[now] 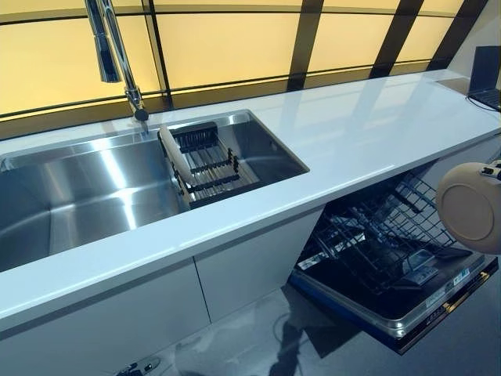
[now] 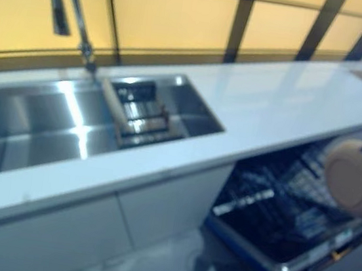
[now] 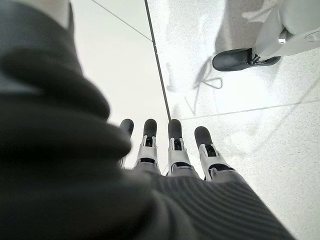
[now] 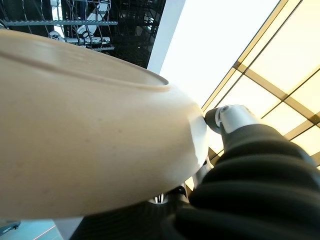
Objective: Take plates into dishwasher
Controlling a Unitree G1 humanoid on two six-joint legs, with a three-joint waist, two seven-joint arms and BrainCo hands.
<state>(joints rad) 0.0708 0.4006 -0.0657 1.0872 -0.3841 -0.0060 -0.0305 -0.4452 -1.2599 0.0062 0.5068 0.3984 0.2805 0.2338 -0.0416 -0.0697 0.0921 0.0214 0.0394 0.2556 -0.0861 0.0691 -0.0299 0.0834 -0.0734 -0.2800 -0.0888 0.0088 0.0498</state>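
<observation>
Sink (image 1: 94, 188) — brushed, shiny metal; counter (image 1: 368, 125) glossy and smooth; plate (image 1: 470, 205) matt beige (ceramic-looking); dishwasher rack (image 1: 383, 235) — wire.

Left hand (image 3: 170, 150): it hangs low and points downward, fingers (image 3: 175, 145) straight and side by side, holding nothing.
Right hand (image 4: 235, 120): at the right edge, raised, thumb pressed on the rim it grips.

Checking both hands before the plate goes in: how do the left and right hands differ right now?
The right hand grips a beige plate above the open dishwasher's rack; the left hand holds nothing. Left fingers are straight, pointing at the floor; the right thumb presses the plate's rim. Both wear dark ribbed covers.
</observation>
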